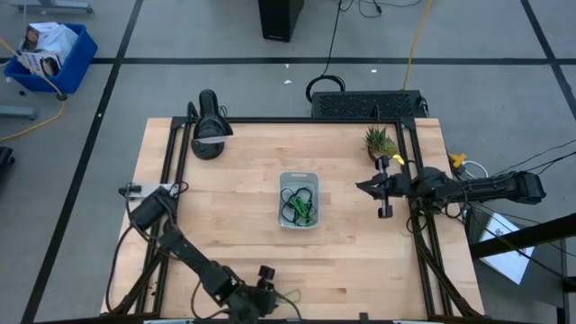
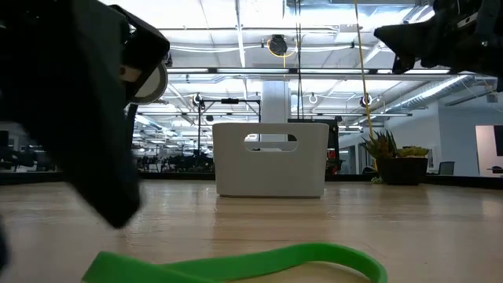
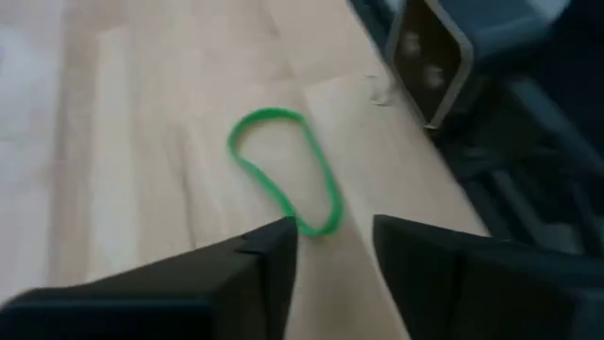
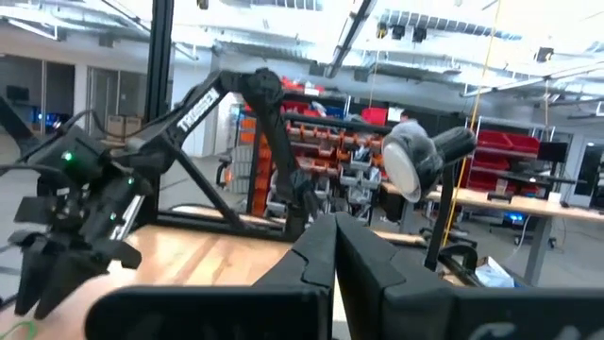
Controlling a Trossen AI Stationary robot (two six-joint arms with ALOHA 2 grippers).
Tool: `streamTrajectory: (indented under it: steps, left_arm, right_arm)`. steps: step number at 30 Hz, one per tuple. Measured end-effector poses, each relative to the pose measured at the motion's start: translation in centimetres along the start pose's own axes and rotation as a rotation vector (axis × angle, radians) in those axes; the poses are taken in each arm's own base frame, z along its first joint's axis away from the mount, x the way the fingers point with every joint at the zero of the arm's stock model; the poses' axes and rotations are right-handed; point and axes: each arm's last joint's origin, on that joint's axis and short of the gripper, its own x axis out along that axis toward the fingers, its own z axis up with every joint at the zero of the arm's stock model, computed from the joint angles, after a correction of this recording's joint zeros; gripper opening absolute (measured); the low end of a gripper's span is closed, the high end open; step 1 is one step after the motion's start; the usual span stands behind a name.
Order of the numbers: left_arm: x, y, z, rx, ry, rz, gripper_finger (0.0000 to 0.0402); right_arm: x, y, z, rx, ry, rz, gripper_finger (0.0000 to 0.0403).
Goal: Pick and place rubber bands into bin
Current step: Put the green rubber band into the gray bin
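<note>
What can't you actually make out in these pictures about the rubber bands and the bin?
- How many rubber bands lie in the bin: high view, the tangle is too small to count.
- The bin's contents in the low view: its white wall hides them.
- The green rubber band in the high view: it is only a faint, thin loop beside the left gripper at the table's near edge.
- The right gripper shows nothing held.
</note>
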Motion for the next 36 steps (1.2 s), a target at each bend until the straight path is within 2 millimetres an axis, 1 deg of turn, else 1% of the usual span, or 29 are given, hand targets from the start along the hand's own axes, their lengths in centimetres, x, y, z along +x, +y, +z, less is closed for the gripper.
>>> streamTrajectory:
  steps: [4,7,10,14,18,22,26,29,32,34,36]
  left_arm:
    - [0.2,-0.1,0.0,0.021,-0.009,0.034,0.0199]
    - [0.2,-0.1,0.0,0.022,-0.007,0.036,0.0226]
    - [0.3,0.0,0.1,0.02,-0.002,0.023,0.0237]
    - [0.4,0.3,0.1,0.033,0.0,0.031,0.0236]
    - [0.7,0.9,0.1,0.065,0.007,0.041,0.0224]
    - [1.9,1.2,-0.4,0.066,0.026,0.02,0.0211]
    - [3.3,1.1,-1.2,0.054,0.025,-0.015,0.0201]
    - [3.6,1.0,-1.5,0.052,0.023,-0.016,0.0188]
    - [3.6,0.9,-1.5,0.052,0.027,-0.032,0.016]
    - [3.7,0.9,-1.6,0.047,0.033,-0.05,0.0127]
    - [3.7,0.8,-1.6,0.035,0.037,-0.068,0.0081]
  right_arm:
    - [0.0,0.0,0.1,-0.001,-0.011,-0.001,0.0004]
    - [0.0,0.0,0.1,-0.001,-0.011,-0.001,0.0004]
    - [0.0,0.0,0.1,-0.002,-0.012,-0.001,0.0004]
    - [0.0,0.0,0.1,0.0,-0.009,-0.001,0.0004]
    - [0.0,0.0,-0.1,0.018,0.005,0.001,0.0004]
    - [0.0,0.0,-0.2,0.024,0.017,0.002,0.0004]
    - [0.0,0.0,-0.2,0.032,0.021,0.002,0.0004]
    - [0.0,0.0,-0.2,0.032,0.023,0.003,0.0004]
    - [0.0,0.0,-0.3,0.03,0.025,0.003,0.0004]
    - [0.0,0.0,-0.3,0.028,0.025,0.003,0.0004]
    - [0.0,0.0,-0.3,0.027,0.025,0.003,0.0004]
